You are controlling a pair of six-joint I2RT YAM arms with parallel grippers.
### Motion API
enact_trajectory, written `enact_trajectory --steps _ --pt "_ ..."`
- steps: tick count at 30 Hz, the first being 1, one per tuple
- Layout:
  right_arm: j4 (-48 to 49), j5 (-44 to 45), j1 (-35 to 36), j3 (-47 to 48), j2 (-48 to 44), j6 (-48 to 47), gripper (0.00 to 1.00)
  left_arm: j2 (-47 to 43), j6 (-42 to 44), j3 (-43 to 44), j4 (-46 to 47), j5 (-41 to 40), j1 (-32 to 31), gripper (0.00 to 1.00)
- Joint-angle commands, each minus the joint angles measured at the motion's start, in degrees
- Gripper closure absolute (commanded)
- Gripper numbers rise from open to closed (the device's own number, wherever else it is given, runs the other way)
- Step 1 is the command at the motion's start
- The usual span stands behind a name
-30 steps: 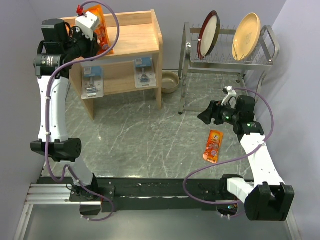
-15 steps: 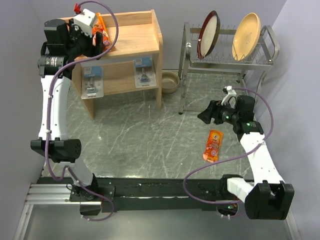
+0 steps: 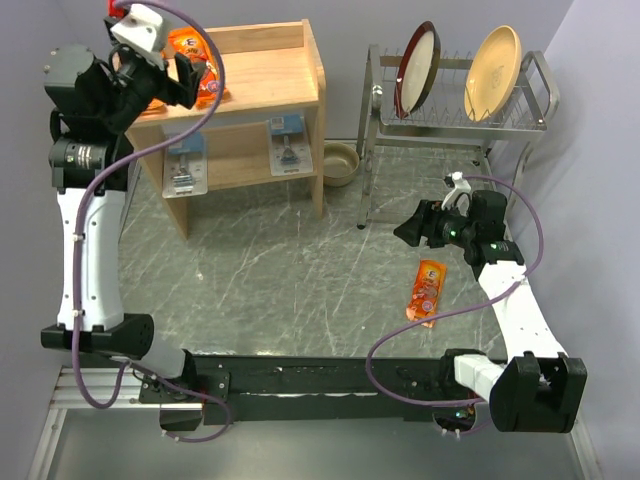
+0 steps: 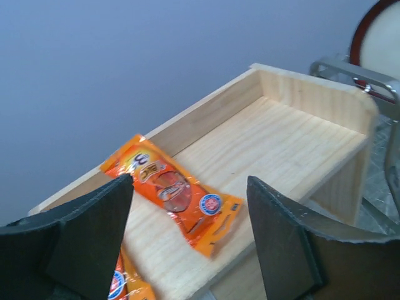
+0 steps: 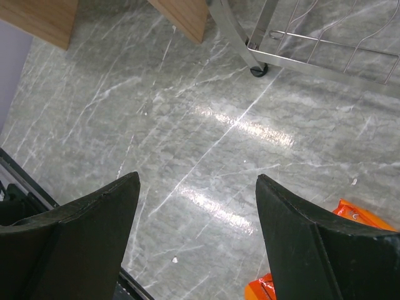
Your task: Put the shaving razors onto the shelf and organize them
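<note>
Veined grey tabletop (image 3: 280, 270) bears one glossy orange pack (image 3: 426, 291).

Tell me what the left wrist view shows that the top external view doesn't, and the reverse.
Left wrist only: the corner of a second orange pack at the bottom edge, beside the left finger; it is hard to make out from above, under the arm.
Top external only: two blister packs on the lower tier, a third orange pack lying on the table near the open right end effector, and a bowl.
Both: the shelf, one orange pack leaning against the back rail of its top tier, and the open left end effector above it.
</note>
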Motion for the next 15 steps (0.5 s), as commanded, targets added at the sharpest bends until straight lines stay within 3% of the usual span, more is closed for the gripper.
enact_trajectory --steps 1,6,15 --pt "2.9 -0.5 -0.3 -0.8 -0.6 0.8 0.18 -0.4 4.9 -3.8 0.0 0.2 -4.6 0.27" --pt "2.6 0.1 -0.4 -1.6 -1.5 0.8 0.18 1.2 9.1 -3.5 -4.2 -0.1 -6.0 0.43" --pt "3.0 0.0 -0.7 -3.9 -3.0 1.2 0.18 3.6 9.5 -3.1 -6.3 -0.7 -6.1 0.48"
